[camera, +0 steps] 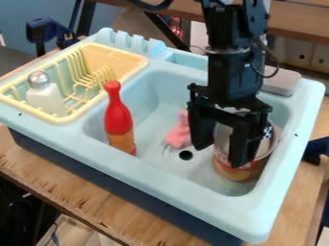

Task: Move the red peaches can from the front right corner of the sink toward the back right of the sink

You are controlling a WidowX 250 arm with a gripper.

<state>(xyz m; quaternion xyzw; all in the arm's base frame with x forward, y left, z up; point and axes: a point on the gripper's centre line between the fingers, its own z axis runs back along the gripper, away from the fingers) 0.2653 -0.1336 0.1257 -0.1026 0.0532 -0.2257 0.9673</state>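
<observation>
In the camera view, the claw [220, 156] is hung over the right part of the sink [193, 193], its fingers spread, with nothing seen to be pinched. Its tips are lowered beside the tin can [239, 172], which is set in the basin and partly hidden by one finger. The red bottle [118, 117] is stood in the basin's left part, perhaps so that it is kept upright near the wall. The pink toy [179, 135] is laid near the drain hole [185, 155]. By the yellow rack [95, 103], a white bottle [46, 97] is held, probably so that it is kept from tipping. The sink is carried by a wooden desk [83, 192]; behind, a clamp [48, 31] and a blue wall [26, 12] can be seen.
</observation>
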